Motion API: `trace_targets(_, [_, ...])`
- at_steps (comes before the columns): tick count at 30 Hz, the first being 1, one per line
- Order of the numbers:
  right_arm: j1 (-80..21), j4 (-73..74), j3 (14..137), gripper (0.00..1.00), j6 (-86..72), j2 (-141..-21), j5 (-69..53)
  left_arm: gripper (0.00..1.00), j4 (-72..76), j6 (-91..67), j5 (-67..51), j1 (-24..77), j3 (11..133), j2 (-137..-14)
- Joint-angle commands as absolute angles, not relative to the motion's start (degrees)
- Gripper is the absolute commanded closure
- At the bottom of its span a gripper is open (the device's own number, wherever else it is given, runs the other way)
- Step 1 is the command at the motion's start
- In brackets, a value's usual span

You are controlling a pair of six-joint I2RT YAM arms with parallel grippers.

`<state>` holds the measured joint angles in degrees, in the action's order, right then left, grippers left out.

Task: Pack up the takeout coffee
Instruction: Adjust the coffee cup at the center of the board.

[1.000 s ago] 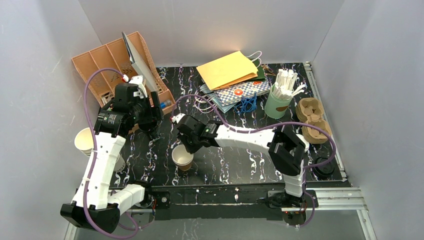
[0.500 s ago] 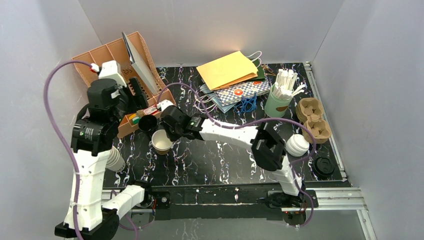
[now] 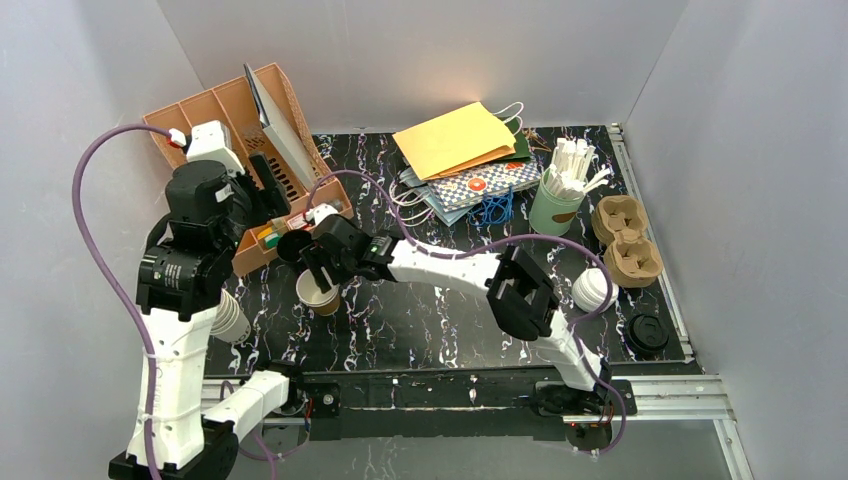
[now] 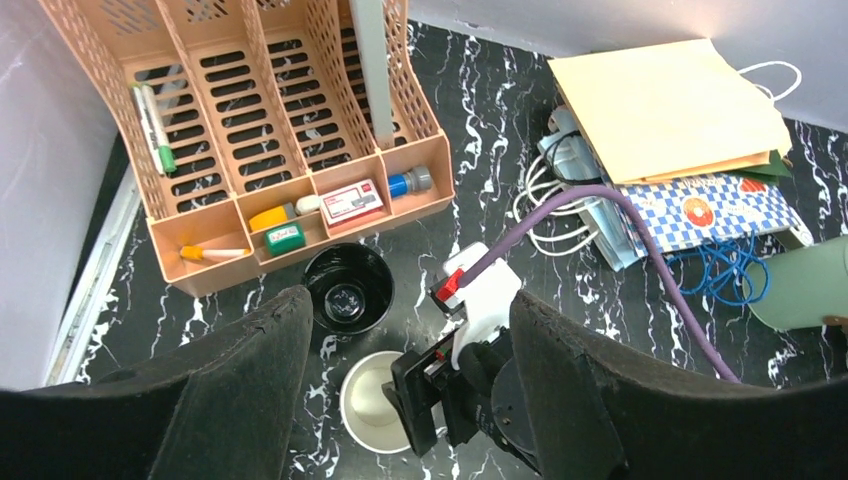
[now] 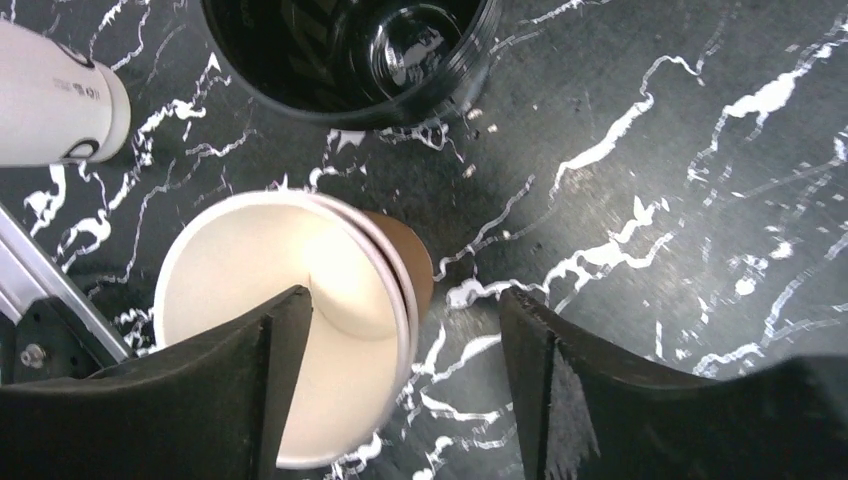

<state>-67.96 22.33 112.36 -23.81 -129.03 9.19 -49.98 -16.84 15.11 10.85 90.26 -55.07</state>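
Right tool just let go. A second ago it was clenched on the cup, hauling it left. Now its fingers stand apart across the rim, and the cup looks set down on the tabletop just beside the black cup. Left tool hangs released above. No lid yet, so packing's barely started.

1. Table: black, veined with white marbling.
2. Paper cup: tan-brown outside, white inside.
3. Black cup: glossy black throughout.
4. Desk organizer: peach-orange.
5. Paper bag: yellow-orange. The bag beneath has a blue-and-white check.
6. Holder: pale green, with white sticks.
7. Cup carriers: brown.
8. Cable: purple.
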Motion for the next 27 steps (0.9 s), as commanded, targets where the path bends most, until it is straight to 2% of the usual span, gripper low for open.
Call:
trace_targets(1, [-68.03,20.46,110.76,0.19,-21.48,-118.88,10.36,0.30,-49.20,-17.40,11.67,10.92,88.68,-55.19])
trace_targets(4, [-67.05,24.29,111.25,0.17,-19.98,-116.51,13.68,0.30,-47.66,-17.59,7.19,10.99,86.22,-55.91])
trace_targets(7, [-63.67,27.29,110.21,0.20,-19.47,-114.38,16.79,0.31,-46.79,-18.81,1.86,10.93,83.42,-58.08])
trace_targets(10, [-57.28,27.03,106.35,0.23,-19.37,-111.15,17.09,0.31,-42.89,-20.93,-3.23,10.87,78.15,-58.63])
trace_targets(15, [-45.53,22.29,102.35,0.20,-20.86,-108.90,15.72,0.33,-31.66,-28.30,-12.69,11.32,68.13,-59.42])
trace_targets(20, [-39.08,18.34,104.71,0.18,-22.05,-112.22,23.52,0.34,-24.79,-31.29,-7.94,17.28,63.81,-63.04])
trace_targets(23, [-33.05,20.22,108.01,0.15,-32.34,-115.14,20.33,0.34,-22.76,-31.62,-5.78,20.55,63.49,-66.40])
trace_targets(27, [-27.63,13.51,103.53,0.17,-43.82,-115.54,17.72,0.34,-19.55,-33.21,-3.65,23.14,62.23,-68.27])
